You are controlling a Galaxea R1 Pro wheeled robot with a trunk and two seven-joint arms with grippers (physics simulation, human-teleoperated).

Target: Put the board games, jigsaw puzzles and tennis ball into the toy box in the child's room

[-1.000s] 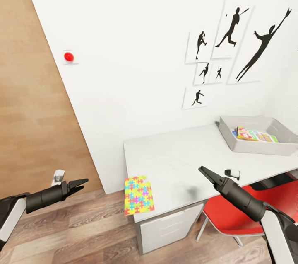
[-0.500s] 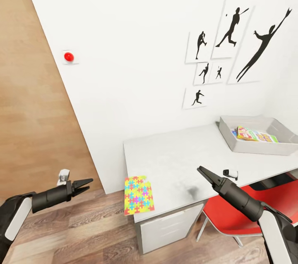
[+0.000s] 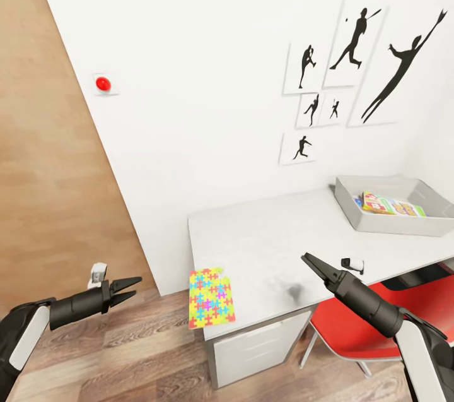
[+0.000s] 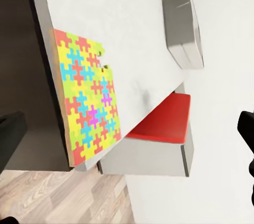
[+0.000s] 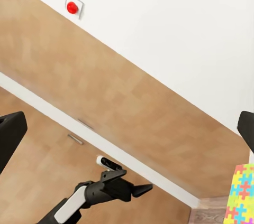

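My left jaws (image 3: 129,288) hang slightly spread over the floor, and my right jaws (image 3: 310,261), also slightly spread, hover over the table (image 3: 265,244). A puzzle (image 3: 211,298) overhangs the table's near corner. Farther back, the toy box (image 3: 378,223) holds a board game (image 3: 391,206); its print is unreadable.

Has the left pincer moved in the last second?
Yes. The left pincer has moved right, toward the jigsaw puzzle overhanging the table corner, and dropped slightly; both of those stayed put.
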